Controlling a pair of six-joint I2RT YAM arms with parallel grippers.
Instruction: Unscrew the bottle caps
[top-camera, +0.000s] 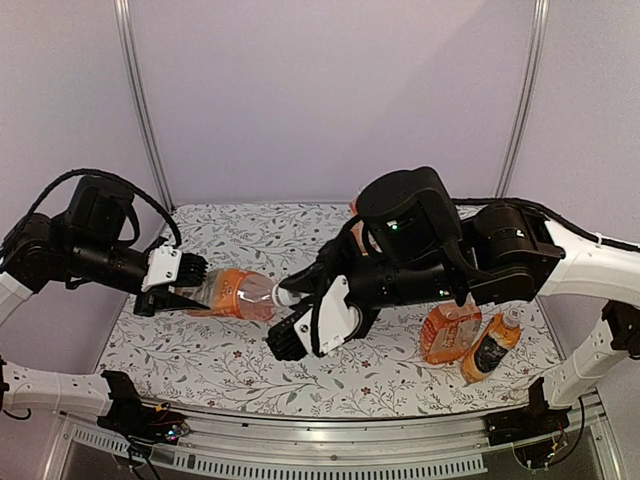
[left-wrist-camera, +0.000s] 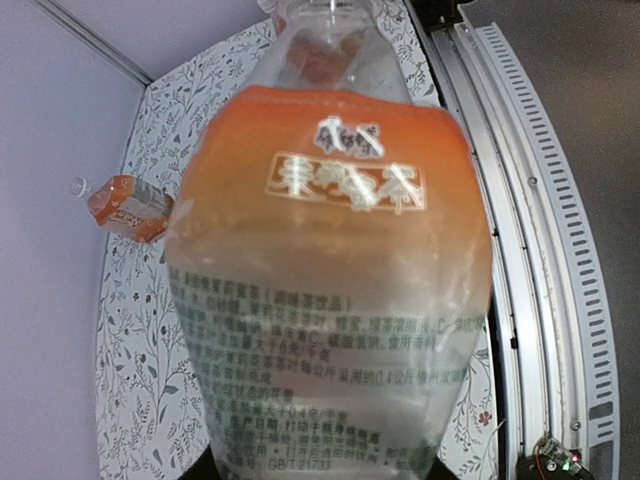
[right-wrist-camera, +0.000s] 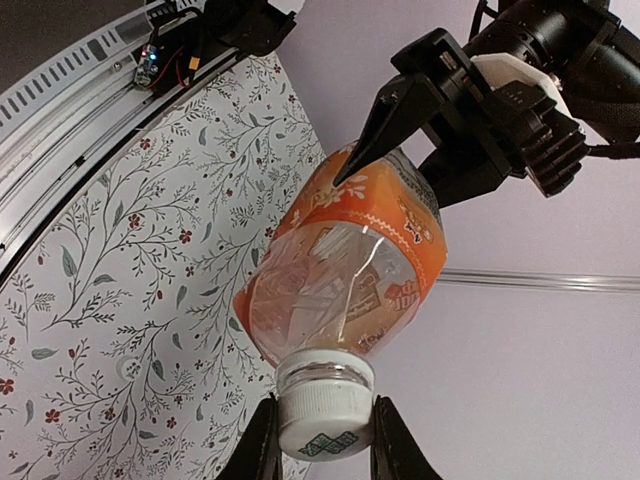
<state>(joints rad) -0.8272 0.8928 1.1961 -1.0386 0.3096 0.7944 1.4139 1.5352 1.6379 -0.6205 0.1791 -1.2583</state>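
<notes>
A clear bottle with an orange label (top-camera: 235, 293) is held level above the table between both arms. My left gripper (top-camera: 195, 292) is shut on its base end. In the left wrist view the bottle (left-wrist-camera: 330, 250) fills the frame and only the tips of my fingers (left-wrist-camera: 195, 468) show at its sides. My right gripper (right-wrist-camera: 320, 442) is shut on its white cap (right-wrist-camera: 322, 415), one finger on each side. That cap also shows in the top view (top-camera: 284, 296), with my right gripper (top-camera: 290, 297) on it.
On the floral table cover (top-camera: 230, 365), an orange bottle (top-camera: 448, 330) and a dark-labelled bottle (top-camera: 490, 348) with a white cap (top-camera: 511, 318) are at the right. Another capped orange bottle (left-wrist-camera: 125, 207) lies farther back, mostly behind the right arm. A metal rail (top-camera: 300, 450) runs along the near edge.
</notes>
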